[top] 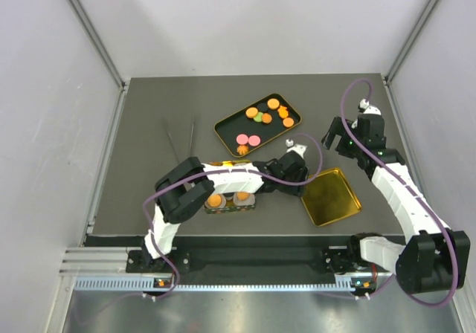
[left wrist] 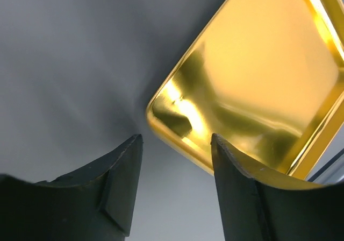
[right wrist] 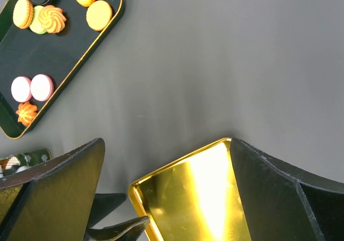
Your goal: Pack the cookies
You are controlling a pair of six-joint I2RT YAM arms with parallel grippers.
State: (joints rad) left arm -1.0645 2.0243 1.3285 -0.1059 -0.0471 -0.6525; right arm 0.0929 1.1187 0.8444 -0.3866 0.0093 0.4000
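Cookies (top: 251,112) lie in a black tray (top: 223,129), with a gold tray (top: 331,197) nearby on the dark table (top: 149,169) between white walls (top: 245,21). The left gripper (left wrist: 176,139) stands partly open and the right gripper (right wrist: 166,141) wide open; both hold nothing.

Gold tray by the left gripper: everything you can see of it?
The gold tray is a shallow rectangle with rounded corners and a raised rim, mirror-shiny, metal by its look. It lies flat, open side up and empty, on the dark table, turned diagonally. The left gripper, jaws open, hangs at its left corner; contact cannot be told.
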